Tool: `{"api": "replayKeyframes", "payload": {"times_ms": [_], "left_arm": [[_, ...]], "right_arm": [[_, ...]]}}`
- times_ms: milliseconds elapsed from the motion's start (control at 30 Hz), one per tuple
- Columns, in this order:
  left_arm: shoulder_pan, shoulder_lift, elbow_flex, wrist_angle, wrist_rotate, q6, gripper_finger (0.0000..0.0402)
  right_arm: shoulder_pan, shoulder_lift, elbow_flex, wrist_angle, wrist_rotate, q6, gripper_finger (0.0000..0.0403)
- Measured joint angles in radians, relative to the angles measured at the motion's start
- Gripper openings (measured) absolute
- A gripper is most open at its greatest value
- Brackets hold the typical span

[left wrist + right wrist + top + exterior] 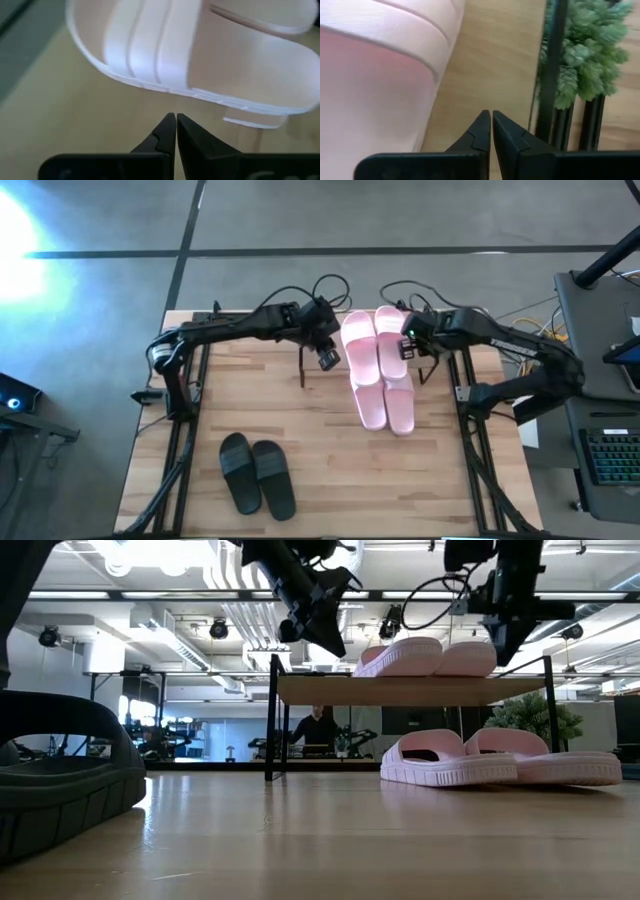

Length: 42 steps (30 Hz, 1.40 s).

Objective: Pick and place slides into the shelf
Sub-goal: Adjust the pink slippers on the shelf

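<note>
Two pale pink slides [375,345] lie side by side on the shelf's top board [330,690], toward its right end. The second pink pair [385,405] rests sole-down on the table at the shelf's near side, also in the low view [500,762]. The black pair [257,475] sits near the table's near edge, left of centre. My left gripper [327,358] hovers shut above the shelf, just left of the upper pink slide [190,50]. My right gripper [407,348] hovers shut at that pair's right side [370,80]. Neither touches a slide.
The shelf's thin black legs [272,720] stand on the table. The board [60,115] is bare to the left of the upper pair. A black leg [552,70] and a green plant [585,55] show past my right gripper. A person [318,730] stands far behind.
</note>
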Motion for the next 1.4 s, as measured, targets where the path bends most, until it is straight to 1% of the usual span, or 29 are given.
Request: {"api": "replayKeyframes", "payload": {"times_ms": [100,233,333,500,767,967,1133,1233,1400], "left_arm": [[0.006,0.024,0.004,0.002,0.038,0.000,0.0000],[0.009,0.043,0.005,0.012,0.044,-0.001,0.0000],[0.014,0.052,0.005,0.051,0.045,0.000,0.0000],[0.034,0.077,0.019,0.110,0.045,-0.002,0.0000],[0.073,0.093,0.019,0.141,0.045,-0.003,0.0000],[0.091,0.089,0.019,0.126,0.036,-0.007,0.0000],[0.083,0.067,0.022,0.059,0.031,-0.010,0.0000],[0.078,0.062,0.020,0.041,-0.003,-0.010,0.0000],[0.074,0.055,0.024,0.028,-0.011,-0.012,0.0000]], "right_arm": [[-0.036,0.026,0.002,0.039,-0.029,-0.066,0.0011],[-0.066,0.036,0.007,0.093,-0.043,-0.110,0.0011],[-0.083,0.036,0.007,0.127,-0.062,-0.139,0.0011],[-0.089,0.036,0.007,0.136,-0.080,-0.171,0.0011],[-0.091,0.036,0.005,0.147,-0.089,-0.217,0.0011],[-0.096,0.036,0.004,0.183,-0.088,-0.252,0.0011],[-0.117,0.035,0.004,0.137,-0.084,-0.269,0.0011],[-0.124,0.035,0.003,0.133,-0.081,-0.298,0.0011],[-0.135,0.036,0.003,0.177,-0.081,-0.333,0.0011]]}}
